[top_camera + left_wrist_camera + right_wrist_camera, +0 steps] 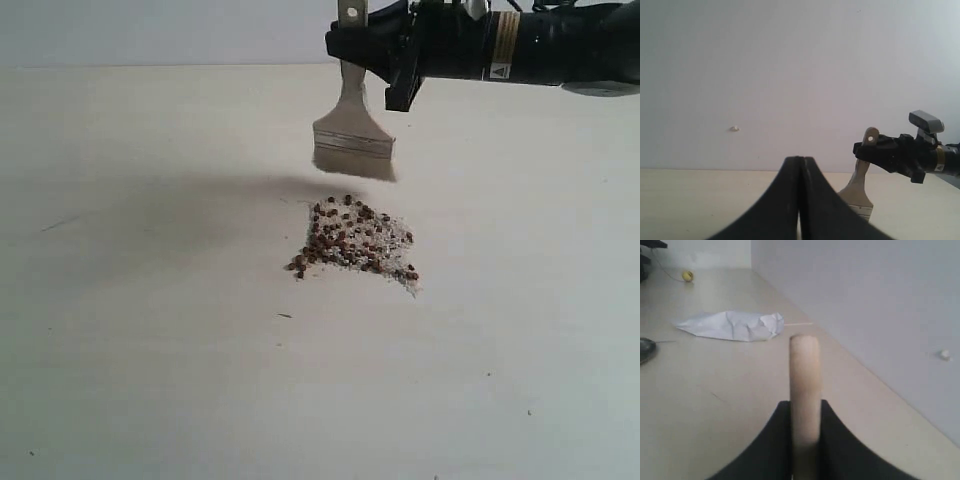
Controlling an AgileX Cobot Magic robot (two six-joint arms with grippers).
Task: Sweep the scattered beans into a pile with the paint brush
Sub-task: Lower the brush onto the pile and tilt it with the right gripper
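The beans (352, 243) lie in one loose reddish-brown patch with pale crumbs on the cream table. The paint brush (354, 135) hangs above and just behind the patch, bristles down and clear of the table. My right gripper (352, 48) is shut on its handle near the top; the handle (805, 390) stands between the black fingers in the right wrist view. The brush (858, 187) and the right arm also show in the left wrist view. My left gripper (800, 162) is shut with nothing in it, and it is out of the exterior view.
A crumpled white sheet (735, 325) and a small yellow ball (687, 276) lie on the table (150, 300) far off in the right wrist view. A pale wall stands behind the table.
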